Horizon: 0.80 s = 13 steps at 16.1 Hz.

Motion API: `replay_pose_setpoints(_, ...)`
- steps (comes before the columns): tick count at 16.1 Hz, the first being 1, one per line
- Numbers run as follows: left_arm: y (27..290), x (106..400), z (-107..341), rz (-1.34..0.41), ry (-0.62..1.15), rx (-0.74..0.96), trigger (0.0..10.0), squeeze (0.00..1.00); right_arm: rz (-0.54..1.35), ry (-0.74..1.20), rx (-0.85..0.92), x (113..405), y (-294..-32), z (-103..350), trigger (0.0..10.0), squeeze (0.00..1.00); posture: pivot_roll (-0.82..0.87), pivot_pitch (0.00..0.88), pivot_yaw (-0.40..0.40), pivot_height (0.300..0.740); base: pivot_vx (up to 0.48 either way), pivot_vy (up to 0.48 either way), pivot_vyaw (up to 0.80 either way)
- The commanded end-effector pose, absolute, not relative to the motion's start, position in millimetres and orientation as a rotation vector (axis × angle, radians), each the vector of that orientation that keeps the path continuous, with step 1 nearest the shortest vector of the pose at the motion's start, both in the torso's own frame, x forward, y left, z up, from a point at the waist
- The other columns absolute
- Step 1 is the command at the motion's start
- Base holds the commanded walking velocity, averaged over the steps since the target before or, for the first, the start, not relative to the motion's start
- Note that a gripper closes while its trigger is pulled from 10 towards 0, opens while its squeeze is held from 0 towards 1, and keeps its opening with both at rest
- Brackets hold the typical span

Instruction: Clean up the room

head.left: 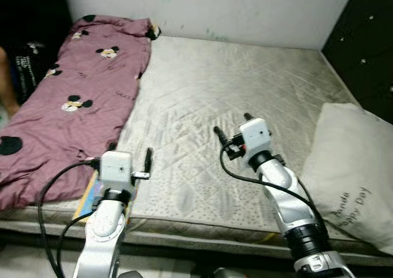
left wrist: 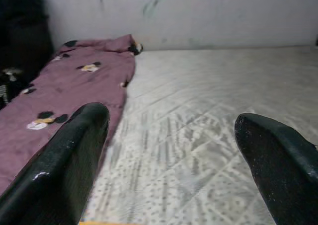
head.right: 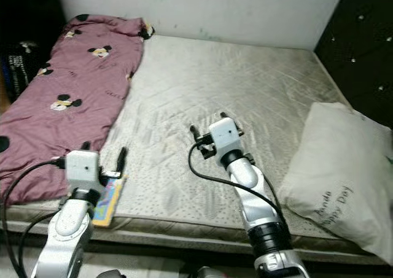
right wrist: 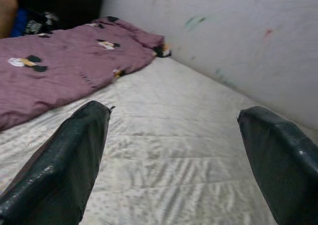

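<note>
Figure: bed scene, both arms raised over the near edge.

The mattress (head.left: 245,88), bare and pale, is your landmark; everything below is placed against it. It lies against the wall (head.left: 245,8) at its far side.

On the mattress's left strip lies the purple quilt (head.left: 73,100), printed with cartoon mouse heads. Its long axis runs from the near edge to the far wall, and its near end sags over the mattress's front-left corner. You can judge this the most likely thing to tidy.

At the mattress's right near corner a white pillow (head.left: 350,167) leans, partly off the edge, with script lettering on its case.

At the near edge, just beside the quilt's near end, a small colourful flat item (head.right: 109,198), perhaps a book, pokes out from under the left arm; you cannot tell exactly what it is.

Your left pincer (head.left: 129,162) hovers over the mattress's near edge, fingers spread apart and gripping nothing. The quilt lies immediately to its left and ahead, so this arm is clearly the nearer one.

Your right pincer (head.left: 231,131) hangs over the mattress's middle front, likewise spread wide and empty, well apart from the quilt and nearer the pillow on its right.

The coming move probably calls for a leftward reach across the quilt's near edge.
</note>
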State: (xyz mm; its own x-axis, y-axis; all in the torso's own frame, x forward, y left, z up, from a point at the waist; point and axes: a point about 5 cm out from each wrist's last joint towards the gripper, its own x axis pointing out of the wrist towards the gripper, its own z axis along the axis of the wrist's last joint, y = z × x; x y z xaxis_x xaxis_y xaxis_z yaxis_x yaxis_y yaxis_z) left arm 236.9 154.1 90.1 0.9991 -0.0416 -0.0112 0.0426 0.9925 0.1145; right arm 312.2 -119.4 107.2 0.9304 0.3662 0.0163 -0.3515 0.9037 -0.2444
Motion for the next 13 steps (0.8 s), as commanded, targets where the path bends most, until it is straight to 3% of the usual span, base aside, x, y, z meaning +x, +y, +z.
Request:
replay_pose_setpoints(1,155.1,237.0,93.2,-0.041,0.006,0.118,10.0,0.00,0.370,-0.078,-0.246,315.3,-118.5,111.3,10.0,0.00,0.03,0.000,-0.060,0.740,0.000,-0.307,0.00)
replay_pose_setpoints(5,155.4,236.5,93.8,-0.027,0.008,0.111,10.0,0.00,0.375,-0.075,-0.234,316.3,-115.8,112.0,10.0,0.00,0.03,0.000,-0.066,0.740,0.000,-0.308,0.00)
replay_pose_setpoints(7,155.1,236.8,93.7,-0.029,0.009,0.108,10.0,0.00,0.374,-0.077,-0.235,316.3,-116.0,112.4,10.0,0.00,0.03,0.000,-0.065,0.740,0.000,-0.307,-0.69)
replay_pose_setpoints(13,152.9,238.6,93.4,-0.038,0.013,0.106,10.0,0.00,0.368,-0.085,-0.248,317.1,-118.5,114.1,10.0,0.00,0.02,0.000,-0.064,0.740,0.000,-0.309,0.00)
